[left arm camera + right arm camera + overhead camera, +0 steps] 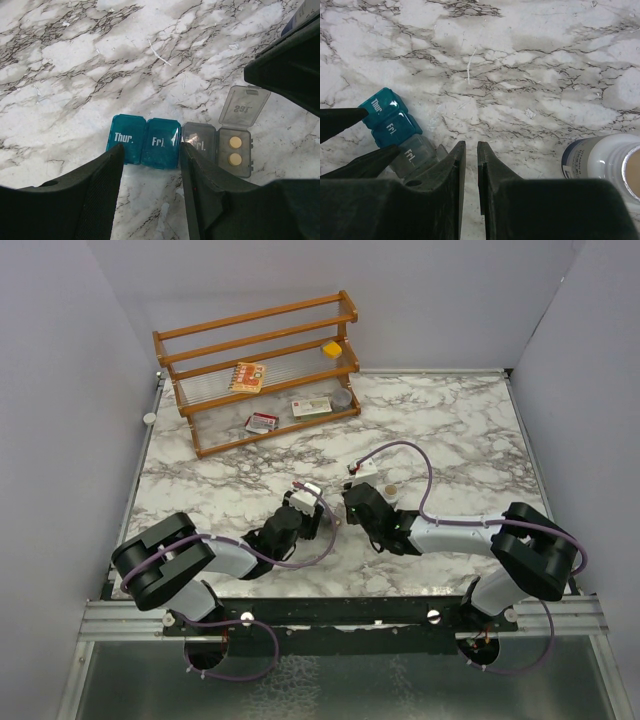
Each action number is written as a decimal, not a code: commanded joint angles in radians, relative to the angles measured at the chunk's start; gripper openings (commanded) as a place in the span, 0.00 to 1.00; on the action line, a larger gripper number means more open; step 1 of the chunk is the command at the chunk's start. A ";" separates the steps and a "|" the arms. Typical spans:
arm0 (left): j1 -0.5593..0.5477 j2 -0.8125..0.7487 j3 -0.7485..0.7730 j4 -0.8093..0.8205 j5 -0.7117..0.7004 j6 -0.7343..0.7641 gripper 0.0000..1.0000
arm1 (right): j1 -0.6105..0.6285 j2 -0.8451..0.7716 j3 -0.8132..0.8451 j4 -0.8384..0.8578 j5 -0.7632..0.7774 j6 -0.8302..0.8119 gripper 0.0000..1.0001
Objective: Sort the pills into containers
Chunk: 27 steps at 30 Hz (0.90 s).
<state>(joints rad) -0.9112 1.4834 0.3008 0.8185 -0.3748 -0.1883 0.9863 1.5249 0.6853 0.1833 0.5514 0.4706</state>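
Observation:
The containers [161, 142] are a strip on the marble: teal "Thur." and "Fri." boxes, then a shut grey "Fri." box [199, 139]. The last grey compartment [235, 152] has its lid up and holds two yellow pills [235, 143]. My left gripper [151, 150] is open just in front of the strip, with one fingertip [186, 148] at the grey "Fri." box. My right gripper [470, 146] has its jaws a narrow slit apart with nothing seen between them. It hovers beside the strip [395, 125]. In the top view both grippers [305, 502] [352, 502] are close together mid-table, with the strip's open end showing between them.
A white pill bottle with a blue label [602, 162] stands open to the right of my right gripper; it also shows in the top view [390, 490]. A wooden rack [260, 370] with small packets stands at the back left. Grey walls enclose the table.

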 commanded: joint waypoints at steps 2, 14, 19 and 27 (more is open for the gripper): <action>0.001 0.017 0.006 -0.006 0.023 -0.024 0.50 | -0.005 -0.019 -0.002 0.011 -0.045 0.026 0.16; 0.003 0.017 -0.002 -0.007 0.014 -0.043 0.48 | -0.005 -0.013 -0.007 0.041 -0.158 0.020 0.16; 0.003 0.011 -0.003 -0.007 0.018 -0.045 0.47 | -0.005 -0.006 -0.008 0.059 -0.221 0.014 0.15; 0.004 0.011 0.000 -0.008 0.010 -0.046 0.47 | -0.006 0.018 -0.020 0.064 -0.286 0.029 0.07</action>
<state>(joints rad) -0.9112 1.4887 0.3012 0.8230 -0.3740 -0.2260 0.9859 1.5291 0.6849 0.2153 0.3302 0.4858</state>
